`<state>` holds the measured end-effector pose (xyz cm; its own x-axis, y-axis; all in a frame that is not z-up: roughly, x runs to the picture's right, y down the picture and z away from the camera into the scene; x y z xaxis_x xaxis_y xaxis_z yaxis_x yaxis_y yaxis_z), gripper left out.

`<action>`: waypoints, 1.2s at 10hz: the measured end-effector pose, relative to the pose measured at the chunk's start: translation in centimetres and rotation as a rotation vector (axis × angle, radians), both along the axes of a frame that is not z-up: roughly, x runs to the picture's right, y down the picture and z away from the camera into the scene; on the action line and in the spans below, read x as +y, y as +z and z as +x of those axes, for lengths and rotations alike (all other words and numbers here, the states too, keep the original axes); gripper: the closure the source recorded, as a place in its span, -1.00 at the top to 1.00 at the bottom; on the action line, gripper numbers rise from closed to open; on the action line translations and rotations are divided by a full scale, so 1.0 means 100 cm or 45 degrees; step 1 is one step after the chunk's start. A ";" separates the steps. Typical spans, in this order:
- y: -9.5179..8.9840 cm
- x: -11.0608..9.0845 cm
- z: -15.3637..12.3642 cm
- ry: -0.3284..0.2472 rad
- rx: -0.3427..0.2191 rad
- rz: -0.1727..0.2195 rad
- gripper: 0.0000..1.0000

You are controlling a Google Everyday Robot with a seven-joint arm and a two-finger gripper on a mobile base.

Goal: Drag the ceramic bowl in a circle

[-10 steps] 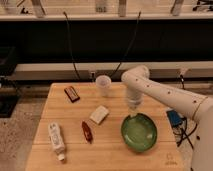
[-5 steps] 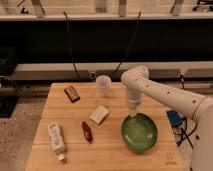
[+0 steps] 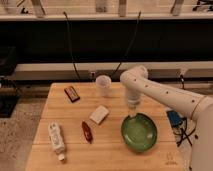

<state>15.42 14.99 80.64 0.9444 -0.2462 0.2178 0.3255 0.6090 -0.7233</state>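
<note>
Gripper (image 3: 132,114) closed, tip right at the bowl (image 3: 139,132)'s far rim, apparently pinching it. Best to drag slow and smooth, keeping pressure low so no tipping. Steer wide of the cup (image 3: 103,85) behind the bowl.

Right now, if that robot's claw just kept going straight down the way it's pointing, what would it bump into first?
The gripper, shut, points down at the ceramic bowl. It would meet the bowl's far rim first, and may already touch it; depth is hard to judge.

Dim warm light, dark background, soft blur throughout
</note>
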 end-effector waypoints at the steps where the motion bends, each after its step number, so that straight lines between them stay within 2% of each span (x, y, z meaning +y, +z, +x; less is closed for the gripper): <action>1: 0.000 0.000 0.001 -0.001 0.000 -0.001 -0.99; 12: -0.001 0.005 -0.004 -0.029 -0.005 -0.009 -0.99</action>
<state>15.02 15.46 80.54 0.9378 -0.2658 0.2233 0.3419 0.5961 -0.7265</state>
